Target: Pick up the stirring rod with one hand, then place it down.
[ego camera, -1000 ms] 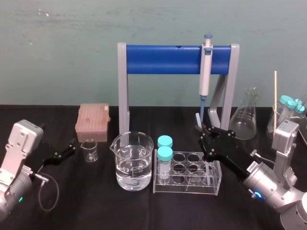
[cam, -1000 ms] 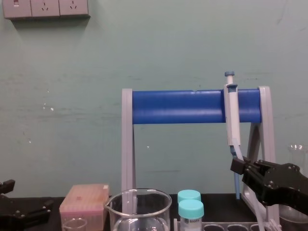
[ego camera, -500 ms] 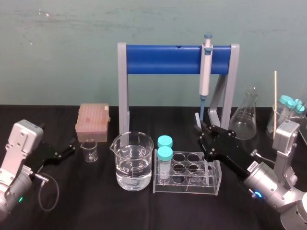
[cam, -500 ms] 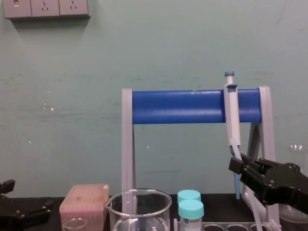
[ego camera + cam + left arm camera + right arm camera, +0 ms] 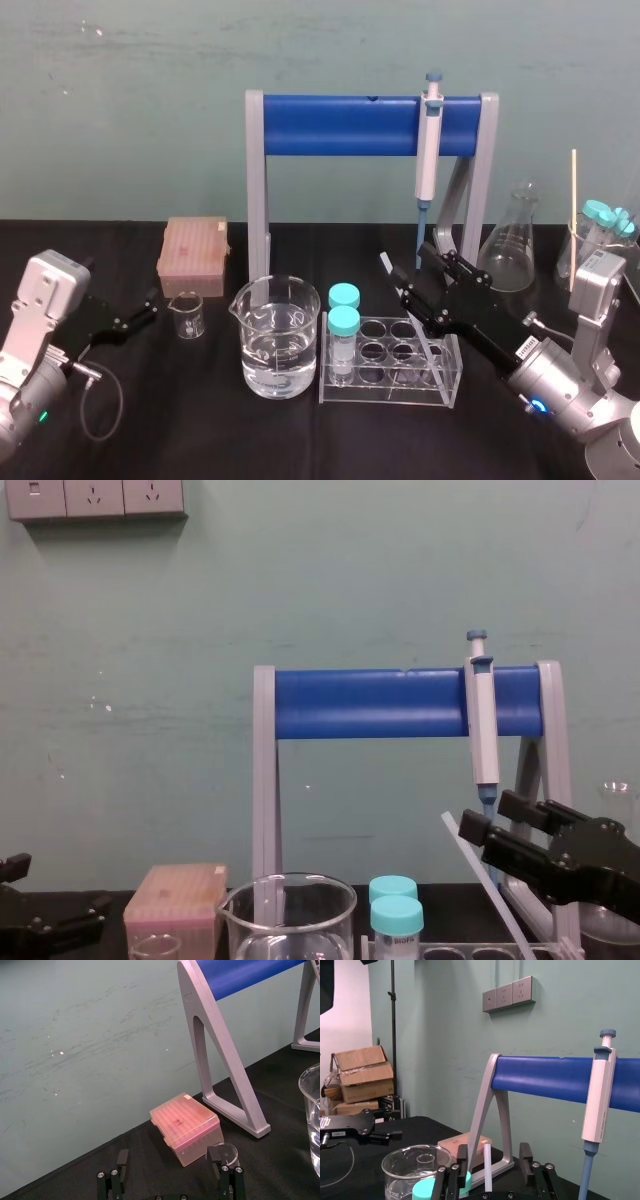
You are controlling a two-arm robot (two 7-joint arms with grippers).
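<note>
The stirring rod [image 5: 386,263] is a thin whitish stick leaning leftwards, its lower end in the clear test-tube rack [image 5: 390,385]. My right gripper [image 5: 418,272] hovers over the rack's right end, open, a black finger on either side of the rod. In the right wrist view the rod [image 5: 487,1165] stands free in the gap of the right gripper [image 5: 493,1157], touching neither finger. The chest view shows the rod [image 5: 497,905] slanting below the right gripper [image 5: 487,815]. My left gripper [image 5: 138,312] rests open, low at the table's left.
A water-filled beaker [image 5: 275,335] stands left of the rack, which holds two teal-capped tubes [image 5: 343,325]. Behind is the blue-barred stand [image 5: 340,125] with a hanging pipette [image 5: 428,140]. A pink tip box [image 5: 193,255] and small beaker [image 5: 186,313] sit left; a flask [image 5: 510,245] sits right.
My right gripper has opened, its fingers spreading away from the rod. The rod has tipped over to the left and now leans in the rack. The left arm has not moved.
</note>
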